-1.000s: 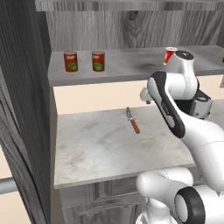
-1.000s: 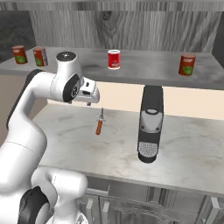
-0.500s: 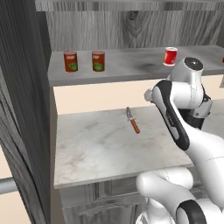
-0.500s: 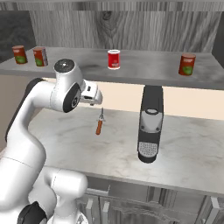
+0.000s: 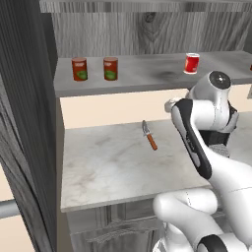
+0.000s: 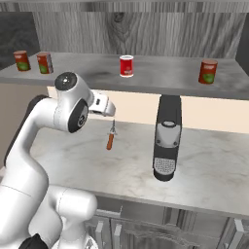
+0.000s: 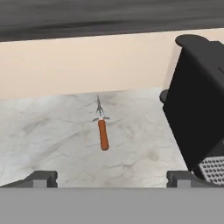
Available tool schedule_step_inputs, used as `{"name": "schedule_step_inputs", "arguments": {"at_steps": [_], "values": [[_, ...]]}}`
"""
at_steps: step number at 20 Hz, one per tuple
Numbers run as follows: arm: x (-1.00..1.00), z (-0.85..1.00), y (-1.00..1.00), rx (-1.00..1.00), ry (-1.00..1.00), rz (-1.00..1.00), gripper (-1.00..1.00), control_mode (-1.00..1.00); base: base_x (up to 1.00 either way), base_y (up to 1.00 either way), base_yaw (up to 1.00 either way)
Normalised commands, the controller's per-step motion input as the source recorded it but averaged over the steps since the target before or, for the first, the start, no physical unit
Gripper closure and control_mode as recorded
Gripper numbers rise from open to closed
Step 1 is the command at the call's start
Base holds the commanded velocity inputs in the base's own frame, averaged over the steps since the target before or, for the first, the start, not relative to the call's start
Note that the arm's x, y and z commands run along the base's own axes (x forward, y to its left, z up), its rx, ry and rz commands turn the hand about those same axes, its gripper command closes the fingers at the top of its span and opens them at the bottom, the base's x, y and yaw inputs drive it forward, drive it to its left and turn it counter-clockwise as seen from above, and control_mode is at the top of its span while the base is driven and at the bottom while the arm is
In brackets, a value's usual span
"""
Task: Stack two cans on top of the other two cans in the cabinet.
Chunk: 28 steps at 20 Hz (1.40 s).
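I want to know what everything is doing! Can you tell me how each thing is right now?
Two cans on the left: upright, side by side on the shelf.
Middle can: upright, alone.
Right can: upright, alone.
Knife: lying flat on the counter.
Coffee machine: standing on the counter.
Gripper: open, empty.

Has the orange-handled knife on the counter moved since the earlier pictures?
No. The knife lies at the same spot on the marble counter, blade toward the back wall, left of the coffee machine, as before.

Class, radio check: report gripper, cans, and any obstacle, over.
Gripper open, empty, above counter. Four cans unstacked on cabinet shelf: pair at left, one middle, one right. Knife and coffee machine below.
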Motion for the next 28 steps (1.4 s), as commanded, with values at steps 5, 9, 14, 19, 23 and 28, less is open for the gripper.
{"name": "schedule_step_inputs", "arguments": {"at_steps": [5,9,14,19,23,28], "values": [[0.00,0.02,-0.42,0.00,-0.07,-0.02,-1.00,-1.00,0.00,0.00,0.00],[0.00,0.07,-0.34,0.00,-0.07,-0.08,-1.00,-1.00,0.00,0.00,0.00],[0.00,0.00,-0.34,-0.01,-0.09,-0.13,-1.00,-1.00,0.00,0.00,0.00],[-0.01,0.01,-0.38,-0.03,-0.11,-0.13,-1.00,-1.00,0.00,0.00,0.00],[0.00,0.10,-0.36,-0.04,-0.09,-0.13,-1.00,-1.00,0.00,0.00,0.00],[0.00,0.17,-0.48,-0.03,-0.05,-0.09,-1.00,-1.00,0.00,0.00,0.00]]}}
